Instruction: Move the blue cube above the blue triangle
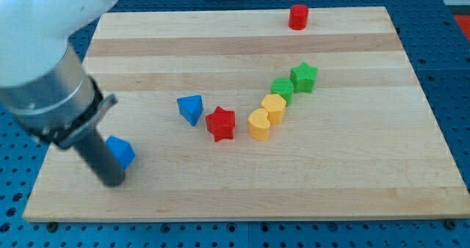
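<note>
My tip (111, 180) is seen at the lower left of the wooden board (352, 182), the dark rod coming down from the big white and grey arm body (44, 64) that fills the view's top left corner. There is no pincer on this rig, just the bare rod, so nothing can be reported as apart, together or clamped. The blue cube (121, 152) is found right against the rod, on its right side and slightly above the tip's end; contact looks likely, though part of the cube is hidden behind the rod (its left edge cannot be made out). The blue triangle (191, 108) lies up and to the right of the cube, well apart from it, toward the board's middle. Just beside the triangle, to its lower right, a red star (220, 123) is placed, nearly touching it. Further right a diagonal chain is formed: a yellow heart (258, 124) at the bottom, a yellow hexagon-like block (274, 108) touching it, then a green block (282, 89) of unclear shape, then a green star (303, 77) at the top end. A red cylinder (297, 17) stands alone near the board's top edge, right of centre. A blue perforated surface (448, 72) is seen around the board.
</note>
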{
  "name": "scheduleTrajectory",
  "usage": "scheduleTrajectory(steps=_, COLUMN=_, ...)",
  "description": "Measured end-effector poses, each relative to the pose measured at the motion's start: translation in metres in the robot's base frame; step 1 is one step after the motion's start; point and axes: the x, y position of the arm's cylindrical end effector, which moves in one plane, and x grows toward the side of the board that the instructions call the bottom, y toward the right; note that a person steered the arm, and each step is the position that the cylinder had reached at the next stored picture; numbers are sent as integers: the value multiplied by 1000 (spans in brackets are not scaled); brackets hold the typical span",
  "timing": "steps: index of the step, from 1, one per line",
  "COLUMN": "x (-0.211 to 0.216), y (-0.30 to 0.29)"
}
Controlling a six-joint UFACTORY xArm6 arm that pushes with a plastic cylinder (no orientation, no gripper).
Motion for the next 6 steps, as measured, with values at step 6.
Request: scheduleTrajectory(steps=6, x=-109, y=-44)
